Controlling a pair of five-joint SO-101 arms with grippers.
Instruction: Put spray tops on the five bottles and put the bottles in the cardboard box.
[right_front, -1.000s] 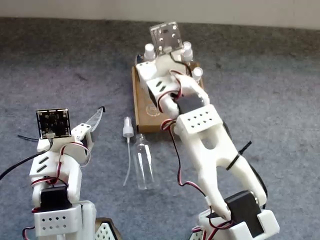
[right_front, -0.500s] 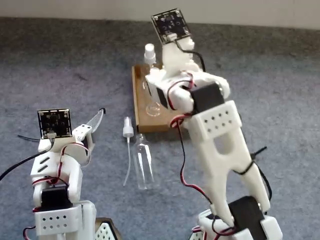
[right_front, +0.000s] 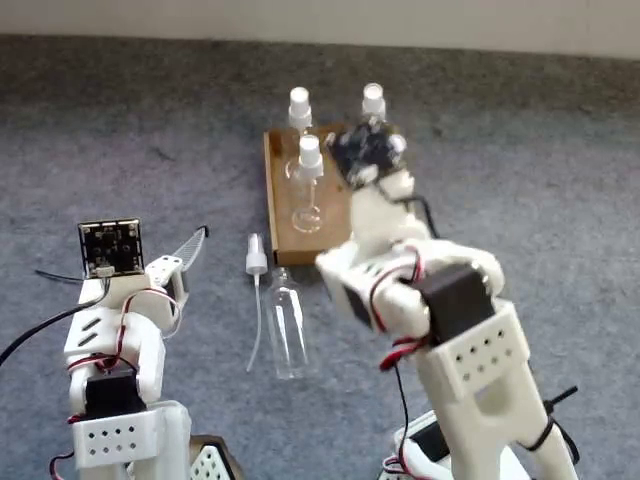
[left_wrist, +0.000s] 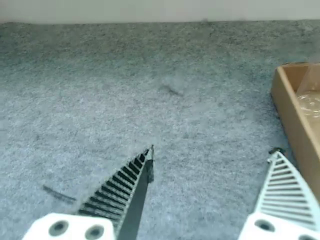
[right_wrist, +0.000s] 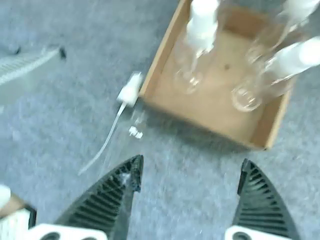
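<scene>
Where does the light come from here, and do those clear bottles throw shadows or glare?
High view: soft, even light, source not seen; the lying bottle casts barely a shadow. Right wrist view: a darker shadow lies on the carpet along the cardboard box; the standing bottles show pale glints at their bases. Left wrist view: carpet evenly lit.

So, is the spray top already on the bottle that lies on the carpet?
No, the spray top lies loose beside the bottle, whose neck is open.
</scene>
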